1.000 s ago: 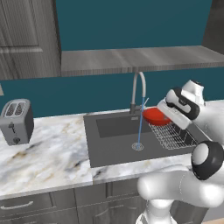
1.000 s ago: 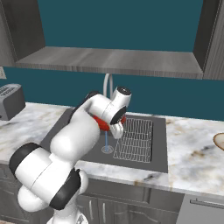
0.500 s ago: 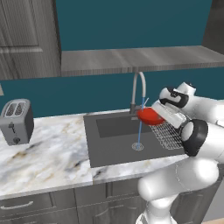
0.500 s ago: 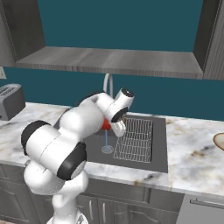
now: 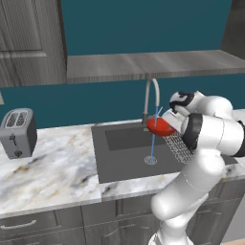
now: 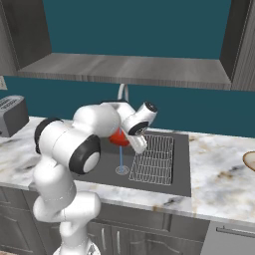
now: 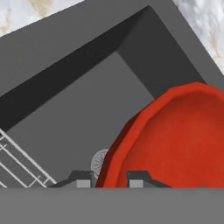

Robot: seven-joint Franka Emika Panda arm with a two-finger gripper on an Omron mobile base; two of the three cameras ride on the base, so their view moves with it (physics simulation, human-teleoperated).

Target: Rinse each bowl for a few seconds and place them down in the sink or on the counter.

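Kitchen around me: marble counter point(image 5: 52, 174) with dark sink point(image 5: 122, 160) and arched faucet point(image 5: 151, 93), toaster point(image 5: 18, 132), grey cabinets point(image 5: 28, 40), wood-grain shelf point(image 5: 153, 64), teal wall.

The left base view is taken from behind the arm at about 7 o'clock, looking forward and down over the desk point(image 5: 52, 167) and sink point(image 5: 124, 158), at mid range. The right base view is taken from about 5 o'clock, same tilt, similar range. Sink, faucet point(image 5: 151, 95), wire basket point(image 6: 153, 158), shelf point(image 6: 124, 69) and toaster point(image 5: 18, 131) are shared by both. The hand view is set close above the sink basin, looking down into it, rolled; the drain point(image 7: 99, 162) and basket corner are shared with both base views.
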